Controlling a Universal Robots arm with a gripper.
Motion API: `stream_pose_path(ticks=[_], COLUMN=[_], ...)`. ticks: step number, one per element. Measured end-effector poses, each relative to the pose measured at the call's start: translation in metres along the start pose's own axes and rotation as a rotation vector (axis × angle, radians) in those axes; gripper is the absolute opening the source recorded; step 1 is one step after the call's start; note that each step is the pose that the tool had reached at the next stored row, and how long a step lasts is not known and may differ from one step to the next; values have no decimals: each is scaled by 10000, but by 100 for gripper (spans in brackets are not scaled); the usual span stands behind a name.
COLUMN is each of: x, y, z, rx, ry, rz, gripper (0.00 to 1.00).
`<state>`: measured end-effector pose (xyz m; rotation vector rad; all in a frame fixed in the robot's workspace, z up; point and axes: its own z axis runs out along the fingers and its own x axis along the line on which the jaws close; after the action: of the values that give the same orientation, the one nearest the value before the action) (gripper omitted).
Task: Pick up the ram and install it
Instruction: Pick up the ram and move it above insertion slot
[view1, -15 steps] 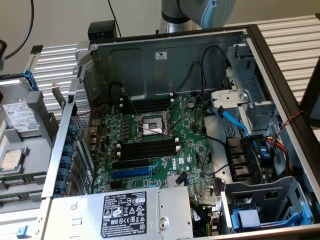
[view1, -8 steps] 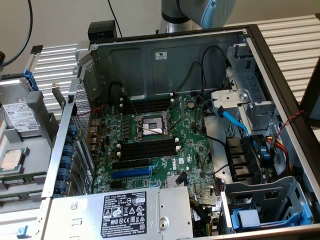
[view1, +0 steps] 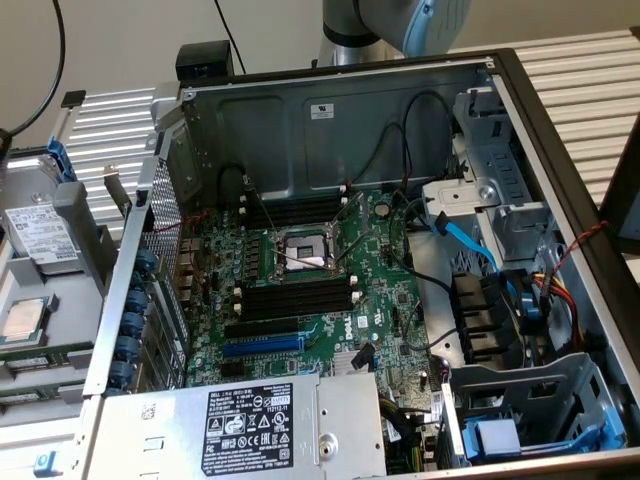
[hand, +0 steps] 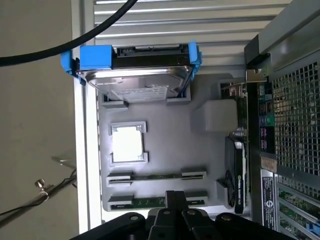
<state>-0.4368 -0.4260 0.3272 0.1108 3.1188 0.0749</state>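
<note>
Wrist view: closed jaws over ram (hand: 146, 202)

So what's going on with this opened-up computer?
A robot arm is working beside an open computer case. Its gripper, shut, hangs over a grey tray, lined up with one ram stick of the two lying there. I can't tell whether it touches it. The black memory slots on the motherboard look empty, so nothing is installed yet.

Even, soft indoor light fills the computer case (view1: 330, 125), with mild shadow under its walls. In the wrist view, a pale square chip (hand: 125, 145) is overexposed.
</note>
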Motion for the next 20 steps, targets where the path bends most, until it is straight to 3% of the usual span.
stream_pose_path(ticks=[7, 10, 15, 20], x=[-20, -24, -25, -25], y=[-311, -390, -434, -438], z=[113, 164, 253, 343], rx=[0, 0, -2, -17], ry=[1, 1, 7, 52], rz=[0, 0, -125, -940], gripper=[11, 11, 11, 11])
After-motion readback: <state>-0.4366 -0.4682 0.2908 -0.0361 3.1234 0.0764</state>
